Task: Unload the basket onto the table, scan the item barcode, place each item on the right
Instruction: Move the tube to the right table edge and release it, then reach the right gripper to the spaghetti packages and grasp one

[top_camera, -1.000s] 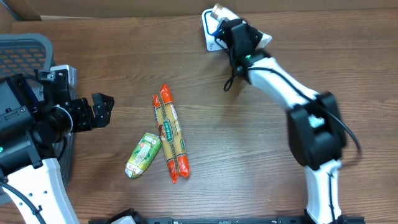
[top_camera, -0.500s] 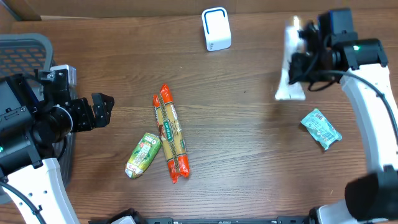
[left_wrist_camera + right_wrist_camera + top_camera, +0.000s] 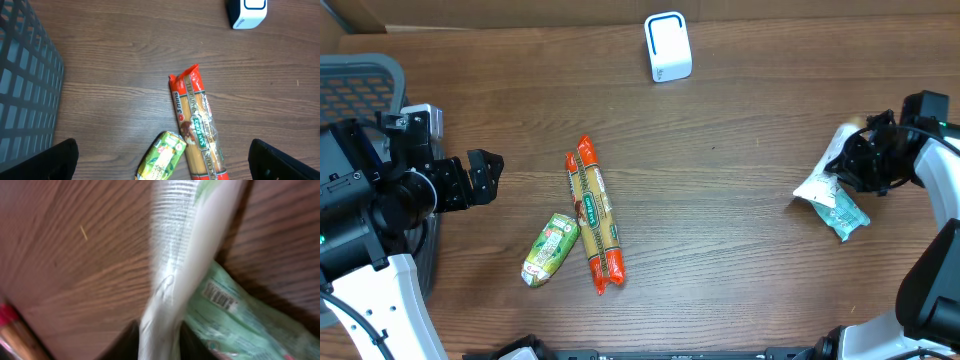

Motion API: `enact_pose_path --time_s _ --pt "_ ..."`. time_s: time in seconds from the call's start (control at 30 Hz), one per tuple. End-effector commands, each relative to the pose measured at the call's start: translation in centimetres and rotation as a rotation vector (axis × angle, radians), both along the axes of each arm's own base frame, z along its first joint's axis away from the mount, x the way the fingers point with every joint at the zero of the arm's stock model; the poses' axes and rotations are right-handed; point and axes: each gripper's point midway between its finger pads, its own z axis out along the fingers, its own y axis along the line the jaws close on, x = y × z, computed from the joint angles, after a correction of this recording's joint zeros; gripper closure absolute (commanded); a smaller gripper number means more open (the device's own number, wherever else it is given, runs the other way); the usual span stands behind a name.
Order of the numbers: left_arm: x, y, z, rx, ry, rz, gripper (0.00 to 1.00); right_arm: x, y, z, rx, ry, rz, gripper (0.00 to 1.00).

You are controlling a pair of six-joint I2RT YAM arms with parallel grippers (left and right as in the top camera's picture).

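Note:
The white scanner [image 3: 667, 46] stands at the table's back centre, also in the left wrist view as the scanner [image 3: 246, 11]. My right gripper [image 3: 860, 160] is at the far right, opening to let go of a white packet [image 3: 817, 182] that hangs down to the table. In the right wrist view the white packet [image 3: 175, 270] sits between the dark fingers of the right gripper [image 3: 160, 345], blurred. Under it lies a pale green packet [image 3: 844, 214] with its barcode [image 3: 219, 295] facing up. My left gripper [image 3: 480, 178] stands open at the left, nothing in it.
A spaghetti pack [image 3: 594, 212] and a green-yellow packet [image 3: 550, 248] lie side by side at centre left, both below the left gripper [image 3: 167, 162]. A grey basket [image 3: 360, 85] stands at the far left edge.
My right arm swung from the scanner at the back to the right side and came down, carrying the white packet onto the spot by the pale green packet. The left arm stayed still.

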Motion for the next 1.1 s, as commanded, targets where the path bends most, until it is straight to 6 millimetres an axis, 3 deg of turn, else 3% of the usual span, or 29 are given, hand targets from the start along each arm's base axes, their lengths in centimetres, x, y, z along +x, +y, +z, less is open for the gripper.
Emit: enact_pose_path --time_s 0.0,0.13,0.23,0.33,0.43,0.47,0.57,0.67,0.87,1.0,1.07 --pt "0.1 -0.1 0.2 0.003 -0.014 -0.022 0.0 -0.2 0.2 1.2 0.025 -0.022 -0.009 0.6" --pt "0.1 -0.1 0.2 0.003 -0.014 -0.022 0.01 -0.6 0.4 1.3 0.031 -0.003 -0.006 0.55" --pt "0.1 -0.1 0.2 0.003 -0.014 -0.022 0.0 -0.5 0.3 2.5 0.031 -0.003 -0.006 0.52" --pt "0.1 -0.1 0.2 0.003 -0.014 -0.022 0.0 -0.2 0.3 4.7 0.024 -0.028 -0.005 0.51" --pt "0.1 -0.1 0.2 0.003 -0.014 -0.022 0.0 0.0 0.4 8.1 0.022 -0.078 -0.001 0.5" --pt "0.1 -0.1 0.2 0.003 -0.014 -0.022 0.0 -0.1 1.0 10.4 0.03 -0.112 0.013 0.49" --pt "0.1 -0.1 0.2 0.003 -0.014 -0.022 0.0 -0.8 2.5 14.2 0.039 -0.186 0.082 0.49" --pt "0.1 -0.1 0.2 0.003 -0.014 -0.022 0.0 -1.6 3.7 16.7 0.023 -0.241 0.12 0.49" --pt "0.1 -0.1 0.2 0.003 -0.014 -0.022 0.0 -3.4 6.2 20.2 -0.004 -0.354 0.189 0.49" --pt "0.1 -0.1 0.2 0.003 -0.014 -0.022 0.0 -5.0 9.4 21.9 -0.002 -0.411 0.288 0.33" --pt "0.1 -0.1 0.2 0.003 -0.014 -0.022 0.0 -5.7 10.9 21.8 0.012 -0.399 0.337 0.31"
